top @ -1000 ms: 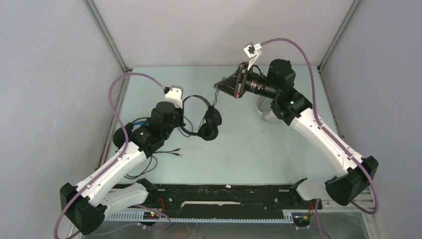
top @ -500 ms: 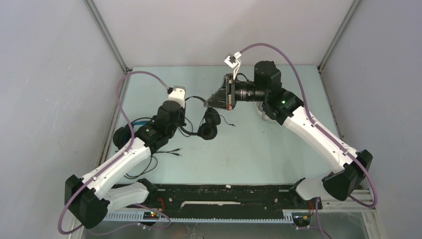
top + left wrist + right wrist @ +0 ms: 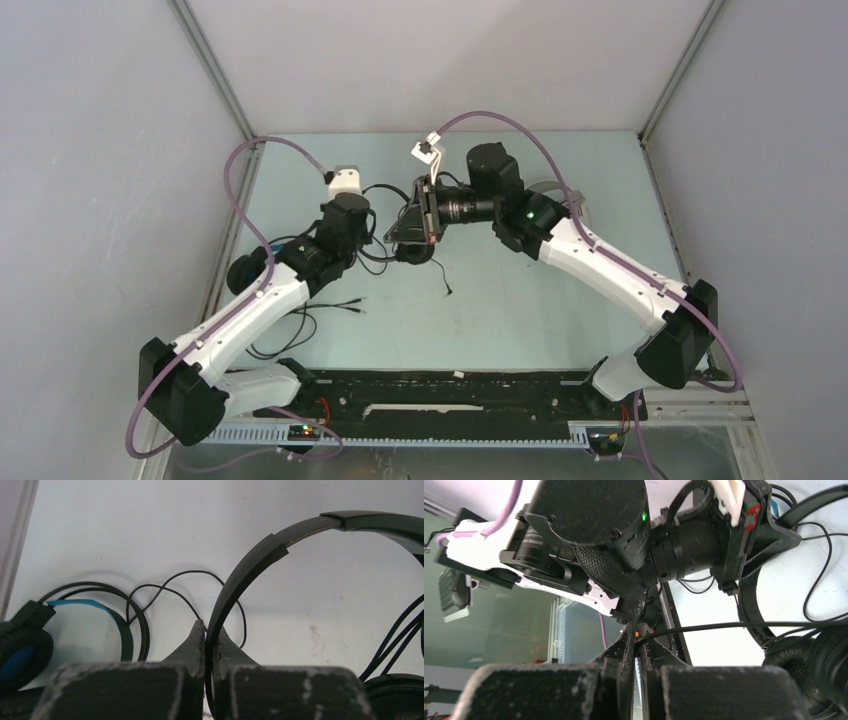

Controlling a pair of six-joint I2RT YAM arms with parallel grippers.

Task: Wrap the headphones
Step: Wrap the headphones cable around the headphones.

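Top external view: both arms reach toward the far left part of the bench (image 3: 530,330), my left arm (image 3: 255,305) from the near left and my right arm (image 3: 610,270) from the near right, with the two wrists almost meeting. The slim headset (image 3: 413,254) is located at that meeting point; one earcup shows just below the right wrist, and a free plug (image 3: 447,291) lies on the bench just nearer than it. A pale headset (image 3: 585,205) is partly hidden behind my right arm, at the far right. Left wrist view: my left hand (image 3: 206,630) is clenched on the headband (image 3: 250,562) of the slim headset. The band passes between the fingertips, then arcs up and to the right across the view. The blue headset (image 3: 22,647) lies on the bench at the left edge of this view, apart from the fingers, with its blue-lined band curving toward them. Loose loops (image 3: 165,587) of black wire lie on the bench between that headset and the fingertips. Right wrist view: my right hand (image 3: 636,632) is clenched on the thin black cable (image 3: 724,625). The cable leaves the fingertips and runs to the right in a nearly straight line, passing just above a padded earcup (image 3: 809,672). My left arm fills the upper part of this view, close in front of the fingers.
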